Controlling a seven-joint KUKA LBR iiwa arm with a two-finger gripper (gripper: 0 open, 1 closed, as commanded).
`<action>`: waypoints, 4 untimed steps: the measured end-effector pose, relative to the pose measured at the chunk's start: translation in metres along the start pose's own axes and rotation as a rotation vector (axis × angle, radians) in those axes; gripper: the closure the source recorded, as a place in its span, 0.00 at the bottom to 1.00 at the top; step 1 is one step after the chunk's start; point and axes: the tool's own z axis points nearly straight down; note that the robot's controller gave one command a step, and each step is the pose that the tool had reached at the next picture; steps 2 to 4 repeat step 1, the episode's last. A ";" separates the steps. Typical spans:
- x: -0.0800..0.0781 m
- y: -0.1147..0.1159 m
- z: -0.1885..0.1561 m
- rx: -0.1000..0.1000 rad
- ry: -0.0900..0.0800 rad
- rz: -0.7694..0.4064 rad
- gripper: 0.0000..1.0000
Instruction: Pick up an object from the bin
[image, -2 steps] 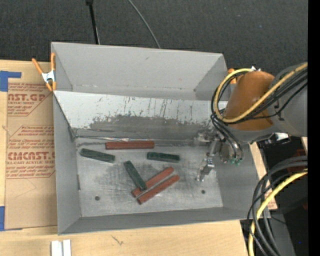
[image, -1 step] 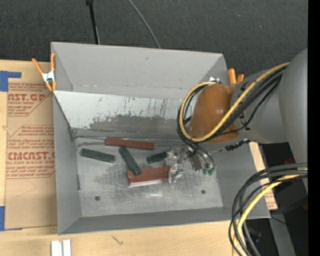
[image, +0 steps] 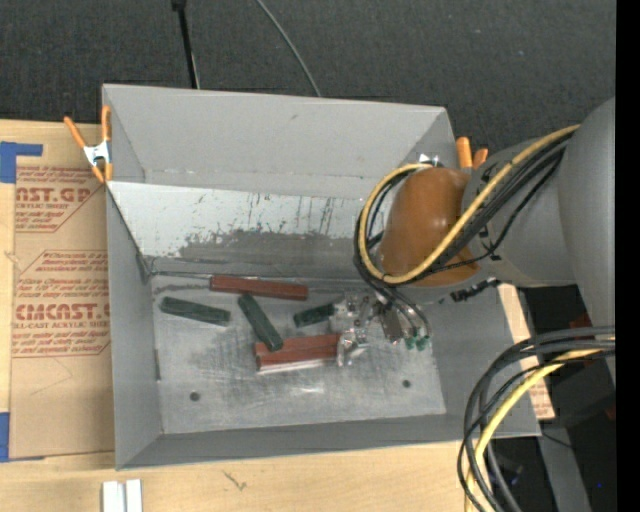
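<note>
- Red-brown rectangular block with a pale underside (image: 298, 351) lies flat on the floor of the grey metal bin (image: 270, 140), near the middle.
- Camera view: the gripper (image: 354, 338) sits low at the block's right end; I cannot tell whether it is released or clenched.
- A dark green bar (image: 260, 322) lies just beside the block's left end; a clean lift likely needs a square grip well clear of it.

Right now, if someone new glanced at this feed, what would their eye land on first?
The arm's orange wrist cover looms over the right side of the bin, with the gripper reaching down beneath it. Just left of the gripper, mid-floor, lies a reddish-brown block. Dark green bars are scattered further left, and a long reddish-brown bar lies by the back wall.
</note>
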 end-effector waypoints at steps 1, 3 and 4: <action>-0.001 -0.007 -0.127 0.001 -0.003 0.038 1.00; -0.001 -0.007 -0.127 0.001 -0.003 0.038 1.00; -0.001 -0.007 -0.127 0.001 -0.003 0.038 1.00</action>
